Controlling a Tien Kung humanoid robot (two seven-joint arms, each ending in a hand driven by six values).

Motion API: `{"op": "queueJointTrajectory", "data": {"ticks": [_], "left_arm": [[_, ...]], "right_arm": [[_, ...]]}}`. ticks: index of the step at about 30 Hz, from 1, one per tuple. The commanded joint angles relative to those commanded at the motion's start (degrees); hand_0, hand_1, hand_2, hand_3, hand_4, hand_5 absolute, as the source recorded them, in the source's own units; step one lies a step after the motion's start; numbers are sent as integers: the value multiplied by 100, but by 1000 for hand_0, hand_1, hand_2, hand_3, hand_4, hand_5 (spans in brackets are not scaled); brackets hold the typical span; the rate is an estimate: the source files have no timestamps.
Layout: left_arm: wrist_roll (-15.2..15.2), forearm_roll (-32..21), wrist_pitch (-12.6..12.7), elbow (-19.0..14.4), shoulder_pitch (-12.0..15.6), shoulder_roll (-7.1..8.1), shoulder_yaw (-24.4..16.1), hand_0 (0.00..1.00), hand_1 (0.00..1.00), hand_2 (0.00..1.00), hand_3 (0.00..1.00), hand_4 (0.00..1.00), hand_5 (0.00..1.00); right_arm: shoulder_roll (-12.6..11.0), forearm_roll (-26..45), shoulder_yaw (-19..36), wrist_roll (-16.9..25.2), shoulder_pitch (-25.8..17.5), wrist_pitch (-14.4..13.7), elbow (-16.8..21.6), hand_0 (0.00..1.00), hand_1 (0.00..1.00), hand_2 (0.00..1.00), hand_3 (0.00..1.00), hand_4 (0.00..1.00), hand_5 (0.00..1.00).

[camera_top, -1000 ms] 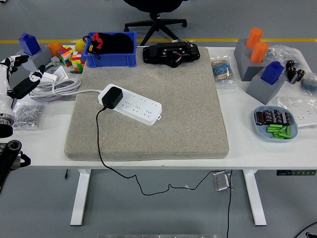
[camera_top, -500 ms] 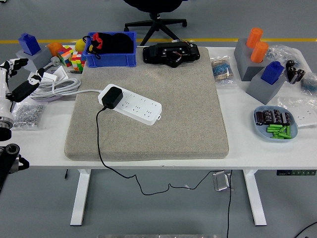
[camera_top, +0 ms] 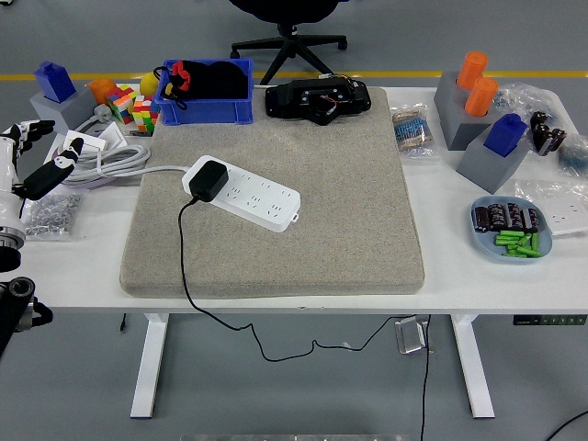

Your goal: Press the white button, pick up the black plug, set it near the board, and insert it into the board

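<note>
A white power strip [camera_top: 246, 194] lies slanted on the grey felt mat [camera_top: 276, 197]. The black plug [camera_top: 208, 178] sits plugged into the strip's left end, and its black cord [camera_top: 181, 266] runs down over the table's front edge. My left hand [camera_top: 35, 161] hangs at the far left edge of the picture, well away from the strip, with its fingers spread and holding nothing. The white button on the strip is too small to make out. My right arm is out of sight.
A blue bin [camera_top: 206, 92] and a black device [camera_top: 318, 99] stand on the mat's back edge. Colour cubes [camera_top: 134, 109], a coiled white cable [camera_top: 101, 161] and a bag of screws [camera_top: 50, 211] lie left. Grey blocks [camera_top: 478, 110] and a blue dish [camera_top: 510, 230] sit right.
My left hand has moved toward the table's front edge and slightly down. The plug and strip have not moved.
</note>
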Motion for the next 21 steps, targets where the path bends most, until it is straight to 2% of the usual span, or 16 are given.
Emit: {"op": "queueJointTrajectory", "data": {"ticks": [21], "left_arm": [[67,62,-30,-12,144,-33,73,827,815,743,707,816,366]], "right_arm": [[134,-59,122,23,-140,-30,-144,776,665,644,591,657,432]]}}
